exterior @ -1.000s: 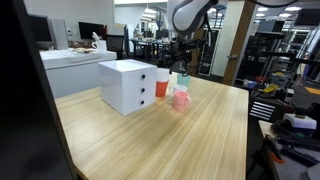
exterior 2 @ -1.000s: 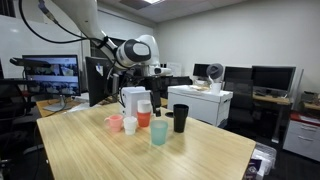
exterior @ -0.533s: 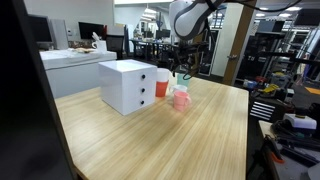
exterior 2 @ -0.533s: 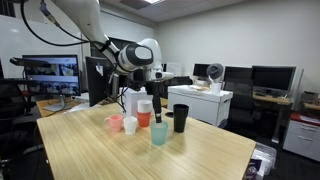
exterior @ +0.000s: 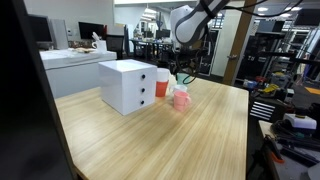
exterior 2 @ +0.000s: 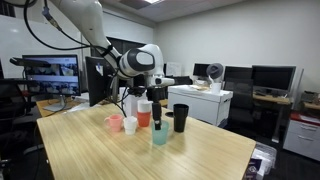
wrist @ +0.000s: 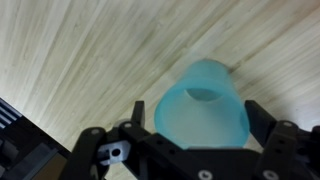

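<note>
While the teal cup (exterior 2: 160, 133) stands on the table (exterior 2: 100, 155), black cup (exterior 2: 181, 118) at its two o'clock, the gripper (exterior 2: 158, 110) hangs above it, jaws wide, holding nothing. Off-centre, a finger might clip the rim and topple it.

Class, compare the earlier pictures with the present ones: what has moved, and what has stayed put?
The gripper has come down and sideways to hang over the teal cup, fingers open, nothing held. The teal cup, the other cups, the white box and the table stayed as they were.
</note>
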{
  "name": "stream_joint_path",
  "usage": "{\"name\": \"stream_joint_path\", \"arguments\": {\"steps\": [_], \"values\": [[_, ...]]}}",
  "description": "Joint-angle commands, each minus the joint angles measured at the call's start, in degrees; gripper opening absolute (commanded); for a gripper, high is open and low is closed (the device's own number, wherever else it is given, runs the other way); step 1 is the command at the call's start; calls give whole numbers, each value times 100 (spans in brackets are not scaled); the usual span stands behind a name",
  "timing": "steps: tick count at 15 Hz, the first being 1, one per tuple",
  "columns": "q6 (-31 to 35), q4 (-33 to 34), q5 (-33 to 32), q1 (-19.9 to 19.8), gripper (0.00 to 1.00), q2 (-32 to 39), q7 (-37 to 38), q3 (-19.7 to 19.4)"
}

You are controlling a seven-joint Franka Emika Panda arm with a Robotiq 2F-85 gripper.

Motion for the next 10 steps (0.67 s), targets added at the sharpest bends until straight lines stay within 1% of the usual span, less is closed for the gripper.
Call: {"name": "stream_joint_path", "arguments": {"steps": [1,7,8,9,10], "values": [[123,-160,0,37,100,-49,322,-80],[94,-191,-15,24,100,30,565,-119],[98,-188,-27,29,99,49,572,-127],[96,-183,-21,31,74,59,579,-129],[88,-170,-40,44,73,63,587,-132]]}}
